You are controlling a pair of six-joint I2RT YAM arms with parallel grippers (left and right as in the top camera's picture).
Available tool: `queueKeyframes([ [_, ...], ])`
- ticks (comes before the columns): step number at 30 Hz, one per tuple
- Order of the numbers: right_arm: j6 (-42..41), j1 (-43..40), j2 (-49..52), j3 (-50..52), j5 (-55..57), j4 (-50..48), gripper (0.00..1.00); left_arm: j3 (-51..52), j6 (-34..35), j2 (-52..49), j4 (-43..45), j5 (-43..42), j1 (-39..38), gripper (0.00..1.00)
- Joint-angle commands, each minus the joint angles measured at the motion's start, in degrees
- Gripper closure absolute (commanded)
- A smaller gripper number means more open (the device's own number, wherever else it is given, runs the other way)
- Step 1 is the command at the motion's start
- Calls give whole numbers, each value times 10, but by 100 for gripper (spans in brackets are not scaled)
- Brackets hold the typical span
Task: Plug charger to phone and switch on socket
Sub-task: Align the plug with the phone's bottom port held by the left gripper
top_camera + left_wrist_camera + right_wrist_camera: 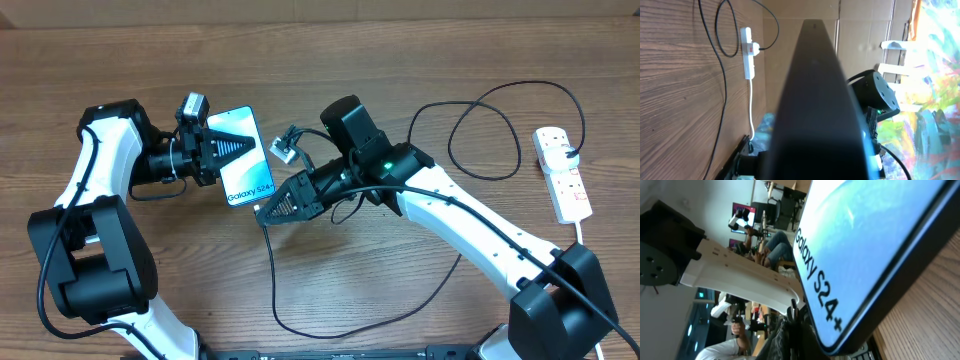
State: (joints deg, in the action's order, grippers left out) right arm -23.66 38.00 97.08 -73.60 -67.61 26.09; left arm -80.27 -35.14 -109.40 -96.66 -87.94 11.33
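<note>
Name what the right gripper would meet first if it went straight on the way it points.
Probably the phone, its Galaxy-marked short edge close ahead of the right gripper holding the charger; depth unclear, it might slip past.

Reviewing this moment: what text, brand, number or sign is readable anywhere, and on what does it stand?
"Galaxy S24+": dark lettering on the blue screen of the phone, along one short edge; sharp in the right wrist view, small in the overhead view.
Any markings on the socket are too small to read.
Nothing else legible shows in any view.
</note>
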Motion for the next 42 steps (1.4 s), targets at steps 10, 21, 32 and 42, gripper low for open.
queueKeyframes([
  [10,-41,3,0,-6,28,-9,96,-5,4,12,-3,-26,-1,96],
  [21,-51,3,0,-6,48,-14,96,-5,4,12,-2,-26,-1,96],
  [32,-64,16,0,-6,46,-16,96,-5,4,12,7,-26,-1,96],
  [42,-71,16,0,-6,46,-21,96,-5,4,12,11,-26,-1,96],
])
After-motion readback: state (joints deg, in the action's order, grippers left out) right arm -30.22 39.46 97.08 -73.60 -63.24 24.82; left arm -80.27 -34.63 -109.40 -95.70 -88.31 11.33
